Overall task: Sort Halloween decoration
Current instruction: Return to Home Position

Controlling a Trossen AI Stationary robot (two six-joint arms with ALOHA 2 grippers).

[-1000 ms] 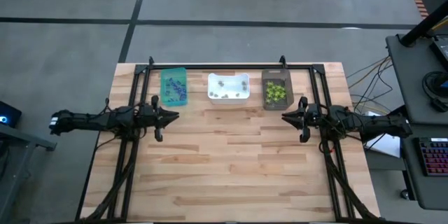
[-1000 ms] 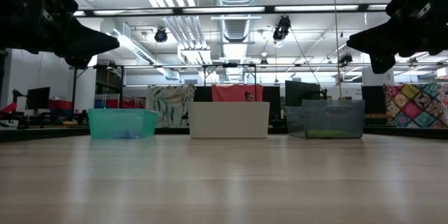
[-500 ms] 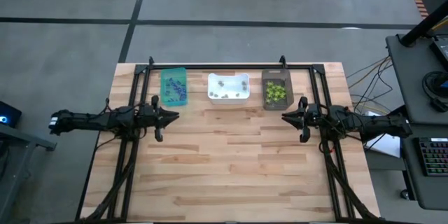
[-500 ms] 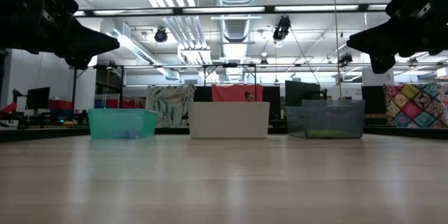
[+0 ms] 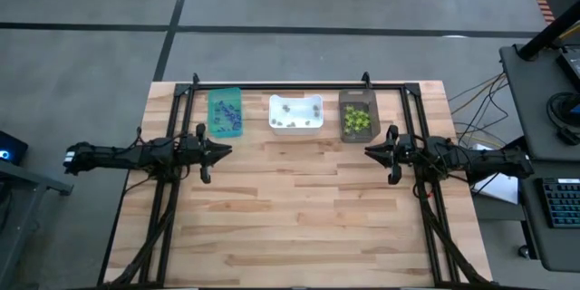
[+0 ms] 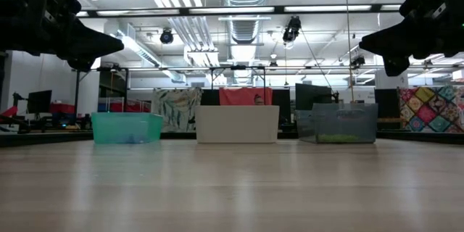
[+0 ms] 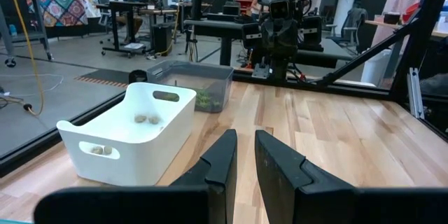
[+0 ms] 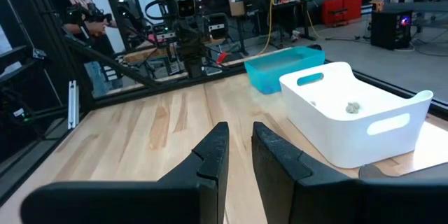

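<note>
Wooden planks of the counter (image 5: 299, 217) lie bare between the two arms, and nothing on it has shifted since a second ago: both arms hang just where they were, and the bins and their contents have not moved. From where I stand, the left tool (image 5: 225, 151) points inward from the left side and the right tool (image 5: 369, 152) faces it from the right. The two are well apart and both are raised clear of the wood. Each has its fingers drawn nearly together, with only a thin slit between them, and neither has hold of anything.

Along the far edge sit three bins in a row. The teal bin (image 5: 211, 113) holds the purple trinkets (image 5: 227, 116) and lies just beyond the left tool's tip. The white bin (image 5: 296, 98) in the middle holds a few pale trinkets (image 5: 292, 124), well away from both tools. The dark bin (image 5: 358, 97) holds the lime-green trinkets (image 5: 356, 120), piled toward its near end, a little beyond the right tool. A person (image 8: 70, 0) in a dark shirt stands off past the left arm's side of the counter.
</note>
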